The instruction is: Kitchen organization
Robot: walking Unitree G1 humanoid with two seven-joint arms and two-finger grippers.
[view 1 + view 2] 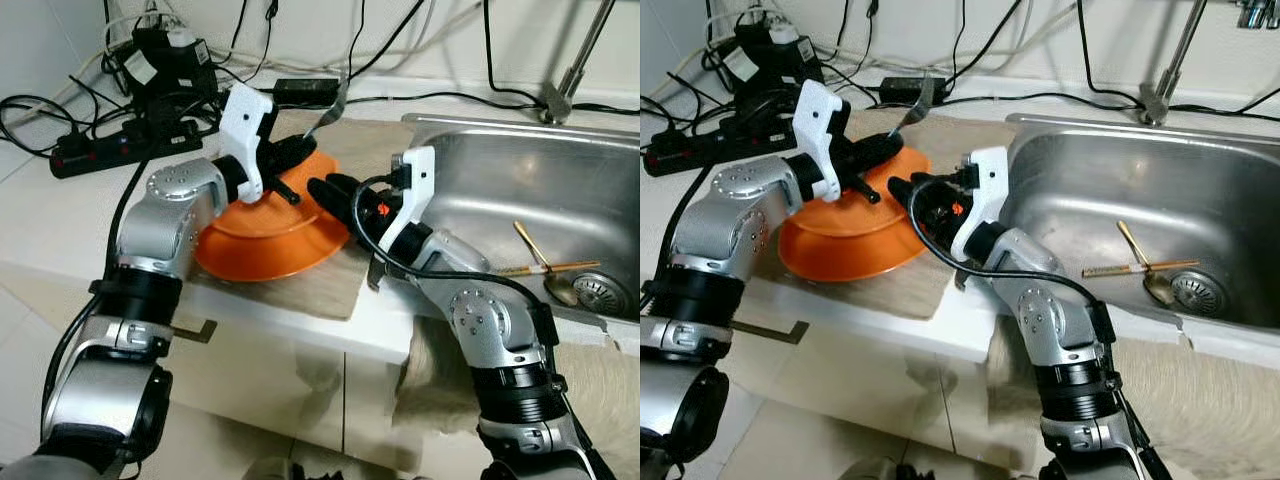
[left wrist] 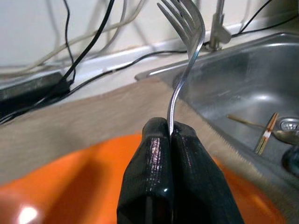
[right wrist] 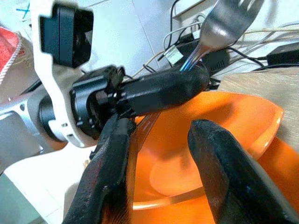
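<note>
Left gripper [image 1: 300, 152] clamped tight on the handle of a silver fork [image 2: 183, 60], held above the far side of the orange bowls [image 1: 270, 235] — tines up and angled toward the wall. Right gripper [image 1: 335, 195] spread wide at the near right rim of those bowls, both fingers in the air above the rim, not visibly pressing on it (contact hard to judge from the head views). Two orange bowls nested, apparently, resting on a beige mat [image 1: 330, 285] spread over the white counter [image 1: 60, 230]. Just right of the mat, a steel sink [image 1: 480, 165], with a gold spoon [image 1: 540, 262] and a pair of chopsticks [image 1: 545, 268] lying crossed by the drain [image 1: 602, 293]. Behind the bowls, a black power strip [image 1: 110, 145] and a tangle of cables [image 1: 60, 105] along the wall. Faucet base [image 1: 556, 98] at the sink's back edge.
</note>
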